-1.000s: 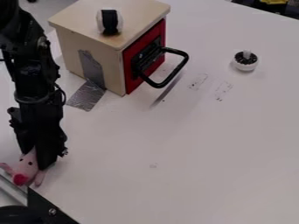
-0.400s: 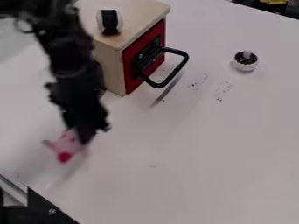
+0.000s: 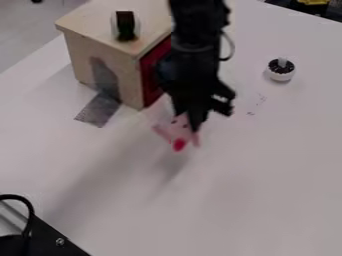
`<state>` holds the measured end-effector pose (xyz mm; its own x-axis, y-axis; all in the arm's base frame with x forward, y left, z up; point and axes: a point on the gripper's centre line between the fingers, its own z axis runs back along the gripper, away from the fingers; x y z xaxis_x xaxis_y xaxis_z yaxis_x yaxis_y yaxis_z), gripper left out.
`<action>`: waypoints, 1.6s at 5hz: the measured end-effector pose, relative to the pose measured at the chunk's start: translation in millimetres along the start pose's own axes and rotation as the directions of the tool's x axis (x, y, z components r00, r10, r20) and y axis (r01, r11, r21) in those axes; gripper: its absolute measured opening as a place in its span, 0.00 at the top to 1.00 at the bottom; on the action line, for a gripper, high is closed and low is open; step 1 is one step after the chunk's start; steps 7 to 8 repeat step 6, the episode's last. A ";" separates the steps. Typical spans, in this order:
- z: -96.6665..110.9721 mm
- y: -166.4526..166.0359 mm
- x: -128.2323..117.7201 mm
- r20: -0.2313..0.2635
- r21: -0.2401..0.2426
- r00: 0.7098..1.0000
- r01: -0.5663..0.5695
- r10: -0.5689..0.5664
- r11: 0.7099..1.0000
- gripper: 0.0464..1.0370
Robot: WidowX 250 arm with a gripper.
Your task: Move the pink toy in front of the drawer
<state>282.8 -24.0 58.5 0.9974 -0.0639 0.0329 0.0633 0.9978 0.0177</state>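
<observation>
Pink toy (image 3: pixel 178 131) pinched between the fingers of the gripper (image 3: pixel 187 122), held off the counter (image 3: pixel 267 175), likely so it can be set down before the red drawer (image 3: pixel 151 70). Wooden box (image 3: pixel 79 52) near the counter's far left edge. Arm (image 3: pixel 197 30) blocks part of the drawer; white knob (image 3: pixel 281 76) well clear.
</observation>
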 end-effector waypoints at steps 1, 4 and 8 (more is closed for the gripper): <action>-13.9 -23.2 29.9 0.011 0.028 0.999 -0.033 0.033 0.999 0.89; -31.6 -25.5 38.4 -0.038 0.086 0.997 -0.065 0.068 0.994 0.29; 11.1 -12.0 31.9 -0.016 -0.008 0.996 -0.088 0.087 0.996 0.04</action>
